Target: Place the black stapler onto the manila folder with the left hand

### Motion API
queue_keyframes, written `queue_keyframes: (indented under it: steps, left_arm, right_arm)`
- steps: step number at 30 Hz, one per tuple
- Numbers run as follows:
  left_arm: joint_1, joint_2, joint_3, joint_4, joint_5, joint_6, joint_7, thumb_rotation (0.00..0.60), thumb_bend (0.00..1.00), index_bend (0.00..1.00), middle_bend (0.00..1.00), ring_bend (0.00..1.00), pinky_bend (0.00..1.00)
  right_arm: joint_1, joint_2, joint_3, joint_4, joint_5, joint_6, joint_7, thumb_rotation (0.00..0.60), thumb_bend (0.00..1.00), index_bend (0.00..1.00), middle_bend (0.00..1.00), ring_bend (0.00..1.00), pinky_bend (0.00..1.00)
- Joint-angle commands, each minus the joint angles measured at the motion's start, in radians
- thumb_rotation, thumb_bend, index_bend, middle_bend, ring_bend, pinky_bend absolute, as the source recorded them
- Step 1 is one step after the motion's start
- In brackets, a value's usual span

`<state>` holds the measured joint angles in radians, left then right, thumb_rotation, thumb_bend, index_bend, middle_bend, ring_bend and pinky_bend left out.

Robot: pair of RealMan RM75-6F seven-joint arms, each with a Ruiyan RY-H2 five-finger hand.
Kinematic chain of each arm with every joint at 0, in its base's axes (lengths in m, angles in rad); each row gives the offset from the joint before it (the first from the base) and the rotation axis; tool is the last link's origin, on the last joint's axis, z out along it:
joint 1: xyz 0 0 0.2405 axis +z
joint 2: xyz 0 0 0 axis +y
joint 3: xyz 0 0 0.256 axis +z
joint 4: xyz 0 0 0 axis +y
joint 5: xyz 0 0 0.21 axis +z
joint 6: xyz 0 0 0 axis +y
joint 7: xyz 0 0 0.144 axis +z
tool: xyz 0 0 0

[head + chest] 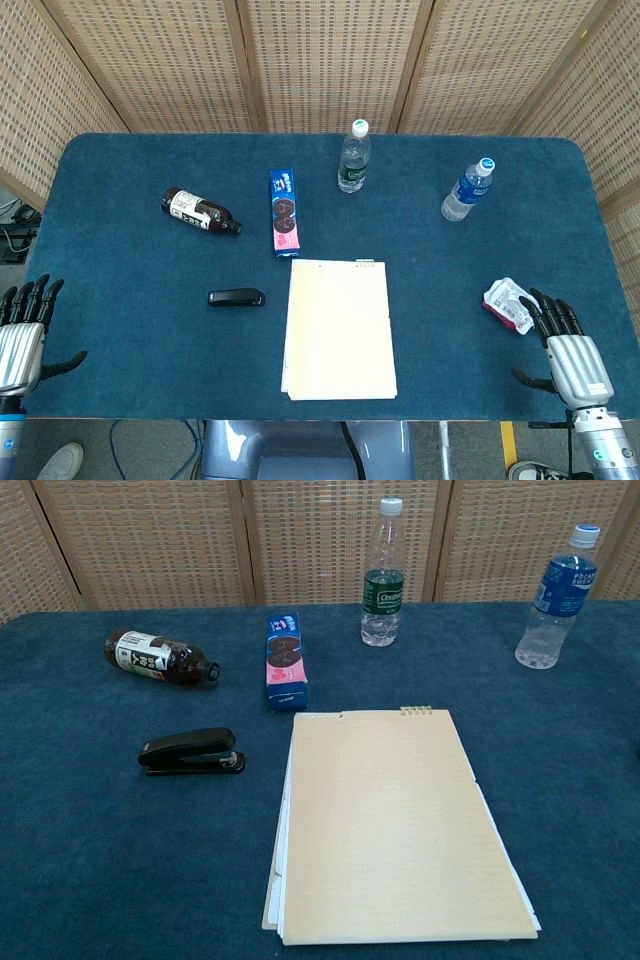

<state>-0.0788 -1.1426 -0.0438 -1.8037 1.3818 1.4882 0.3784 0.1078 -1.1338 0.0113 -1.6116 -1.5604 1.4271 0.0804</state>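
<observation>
The black stapler [236, 297] [191, 752] lies flat on the blue table, just left of the manila folder [339, 328] [390, 820], a short gap between them. The folder rests closed near the table's front edge with white sheets showing under it. My left hand [22, 335] sits at the table's front left corner, fingers spread and holding nothing, well left of the stapler. At the front right, my right hand [567, 350] is open too, its fingers close to a small packet. Neither hand appears in the chest view.
A dark bottle [200, 211] [160, 656] lies on its side behind the stapler. A blue cookie box [286, 211] [285, 661] lies behind the folder. Two water bottles [353, 158] [468, 190] stand at the back. A red-and-white packet [509, 304] lies by my right hand.
</observation>
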Motion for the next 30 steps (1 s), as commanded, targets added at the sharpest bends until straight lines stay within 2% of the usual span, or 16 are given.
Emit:
queue_keyframes:
  steps: [1,30]
  left_arm:
    - [0.0,0.0,0.0,0.0,0.0,0.0,0.001,0.6,0.01,0.0,0.0,0.0,0.0]
    - [-0.015,0.002,-0.006,0.0,-0.007,-0.022,-0.005,0.6,0.02,0.0,0.0,0.0,0.0]
  right_arm:
    - [-0.001,0.0,0.0,-0.001,-0.001,0.002,0.001,0.6,0.15,0.06,0.0,0.0,0.0]
    - [0.001,-0.007,-0.001,0.003,0.002,-0.004,-0.008,0.6,0.15,0.06,0.0,0.0,0.0]
